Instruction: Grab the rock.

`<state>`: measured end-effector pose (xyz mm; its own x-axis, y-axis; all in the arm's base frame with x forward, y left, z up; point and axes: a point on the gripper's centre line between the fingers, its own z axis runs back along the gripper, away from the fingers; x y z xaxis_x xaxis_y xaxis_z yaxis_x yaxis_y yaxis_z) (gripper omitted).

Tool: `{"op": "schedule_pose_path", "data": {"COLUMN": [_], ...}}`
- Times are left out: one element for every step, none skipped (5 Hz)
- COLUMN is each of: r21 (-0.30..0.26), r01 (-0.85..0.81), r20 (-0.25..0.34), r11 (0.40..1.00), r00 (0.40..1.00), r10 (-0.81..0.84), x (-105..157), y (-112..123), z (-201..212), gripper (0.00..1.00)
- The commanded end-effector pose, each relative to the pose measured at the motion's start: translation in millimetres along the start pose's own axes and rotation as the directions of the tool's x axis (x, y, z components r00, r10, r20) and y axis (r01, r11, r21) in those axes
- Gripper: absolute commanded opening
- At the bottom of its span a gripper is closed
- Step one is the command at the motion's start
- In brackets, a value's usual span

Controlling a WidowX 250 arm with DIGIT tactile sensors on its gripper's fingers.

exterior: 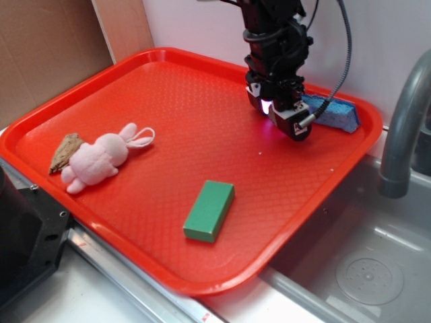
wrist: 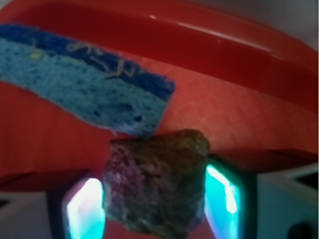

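The rock [wrist: 155, 186], a dark, rough, lumpy chunk, fills the gap between my two glowing fingers in the wrist view and touches both pads. My gripper [wrist: 153, 205] is shut on it. In the exterior view the gripper [exterior: 279, 113] hangs low over the back right of the red tray [exterior: 202, 101], and the rock is hidden behind its fingers. I cannot tell whether the rock rests on the tray or is just off it.
A blue sponge [exterior: 333, 113] lies right behind the gripper by the tray's far rim, close to the rock in the wrist view [wrist: 84, 84]. A green block [exterior: 209, 210] sits front centre. A pink plush bunny [exterior: 101, 158] and a tan pointed piece [exterior: 65, 151] lie at the left. A grey faucet [exterior: 404, 121] and a sink [exterior: 363, 269] are at the right.
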<state>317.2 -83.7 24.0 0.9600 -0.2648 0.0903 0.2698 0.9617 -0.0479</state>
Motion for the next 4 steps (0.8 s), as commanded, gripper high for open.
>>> {"op": "schedule_pose_path", "data": {"r21": [0.036, 0.105, 0.122, 0.139], "r01": [-0.244, -0.458, -0.57, -0.573], "r20": [0.065, 0.041, 0.069, 0.119], "r11": [0.969, 0.883, 0.813, 0.808], "r00": [0.968, 0.889, 0.822, 0.819], "r10": [0.241, 0.456, 0.566, 0.561], "x": [-73.8, -133.4, -177.0, -178.7], "y": [30.7, 49.1, 74.3, 82.3], "z": [124.1, 163.5, 185.0, 202.2], "gripper": [0.0, 0.0, 0.0, 0.0]}}
